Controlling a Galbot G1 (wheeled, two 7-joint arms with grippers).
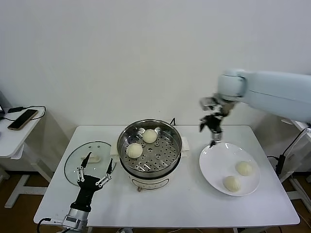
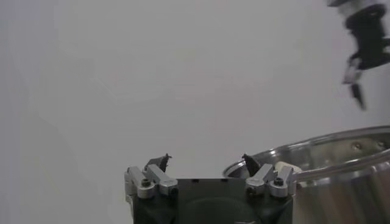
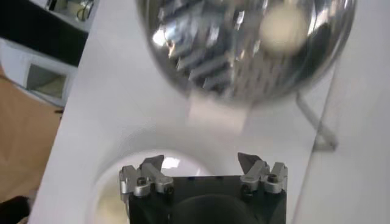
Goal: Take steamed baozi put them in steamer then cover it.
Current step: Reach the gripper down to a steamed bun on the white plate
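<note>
Currently two steamed baozi point(image 1: 141, 143) sit in the steamer point(image 1: 149, 148), two more on the white plate point(image 1: 212, 167). Right end effector point(image 1: 212, 130) hangs spread and empty above the plate's far rim. Left end effector point(image 1: 95, 171) waits spread, raised beside the cover point(image 1: 87, 160) lying on the desk point(image 1: 175, 204).

steamer point(image 1: 149, 150): shiny polished steel, perforated tray | cover point(image 1: 90, 160): clear glass, metal rim | plate point(image 1: 214, 167): glossy white | steamed baozi point(image 1: 134, 150): matt, soft, pleated | counter point(image 1: 184, 204): smooth matt white | right arm point(image 1: 277, 92): smooth pale plastic shell
</note>
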